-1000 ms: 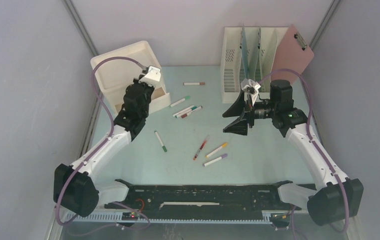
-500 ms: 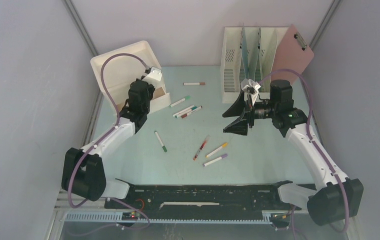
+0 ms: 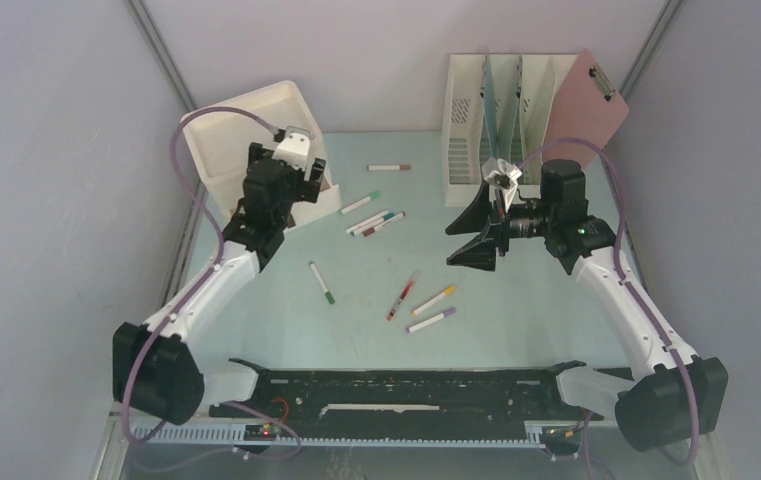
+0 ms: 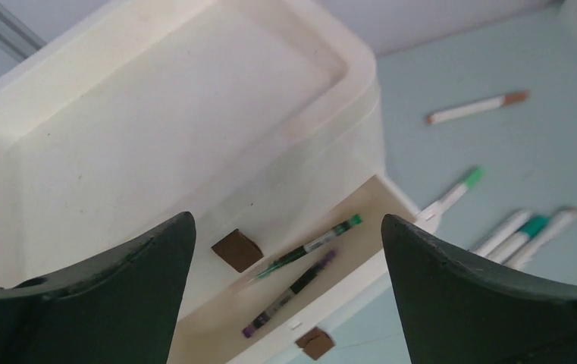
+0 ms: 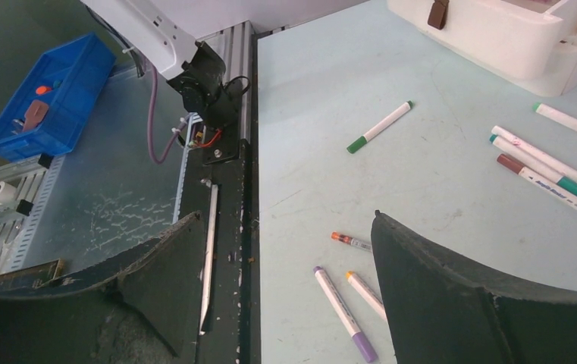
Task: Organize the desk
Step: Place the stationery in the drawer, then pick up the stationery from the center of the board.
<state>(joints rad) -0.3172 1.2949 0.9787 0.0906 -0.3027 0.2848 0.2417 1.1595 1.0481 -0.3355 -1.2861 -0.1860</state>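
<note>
The pale mint-green desk [image 3: 536,310] holds several loose markers. My left gripper [image 4: 286,220] hangs open above the pulled-out drawer [image 4: 361,227] of the cream drawer unit [image 3: 236,140], with nothing between its fingers. A green pen [image 4: 312,246] and a purple pen [image 4: 289,292] lie in the drawer below it. My right gripper [image 5: 286,216] is open and empty, raised over the right half of the desk [image 5: 330,91]. Below it lie a purple marker [image 5: 343,312], a yellow marker [image 5: 365,294] and an orange-tipped pen [image 5: 352,242]. From above, the left gripper [image 3: 301,175] covers the drawer.
A brown-capped marker [image 3: 388,167], a green-capped one [image 3: 361,203], three side by side [image 3: 376,222] and a green-tipped one [image 3: 322,283] lie mid-desk. A cream file rack [image 3: 486,110] and pink clipboard [image 3: 586,105] stand at the back right. A black rail [image 3: 406,385] lines the front edge.
My left gripper has gone from shut to wide open above the drawer, and its wrist has shifted slightly. The right arm has stayed still.
</note>
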